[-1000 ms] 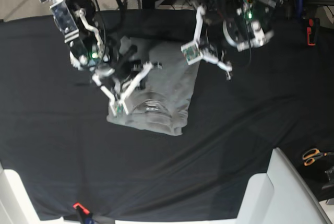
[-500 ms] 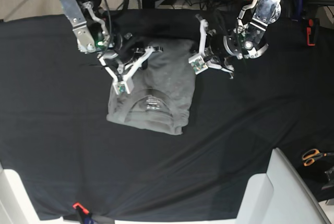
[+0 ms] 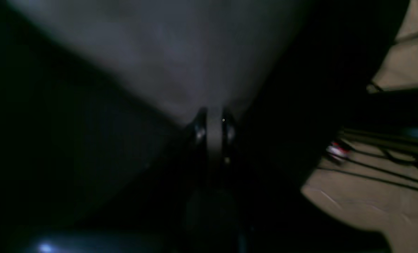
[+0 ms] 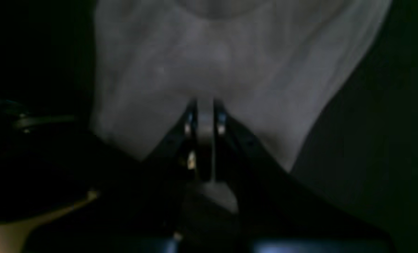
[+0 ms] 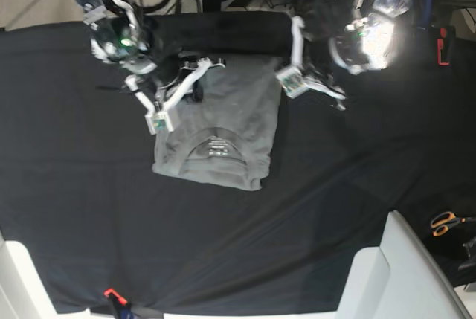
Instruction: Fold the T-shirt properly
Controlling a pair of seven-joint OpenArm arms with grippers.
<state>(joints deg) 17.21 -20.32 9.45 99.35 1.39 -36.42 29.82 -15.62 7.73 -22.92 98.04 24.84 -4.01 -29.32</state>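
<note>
End effectors two, left end effector (image 3: 214, 131) and right end effector (image 4: 204, 121), each shut and empty above one T-shirt (image 5: 223, 137).

Base looks down from overhead; wrist cameras sit close above the T-shirt (image 5: 223, 129).

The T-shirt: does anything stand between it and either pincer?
No. Nothing visible stands between them: both pincers are shut and empty above the T-shirt. The right pincer pinches no fabric, and the left pincer pinches none either. Only the black cloth lies around the shirt.
</note>
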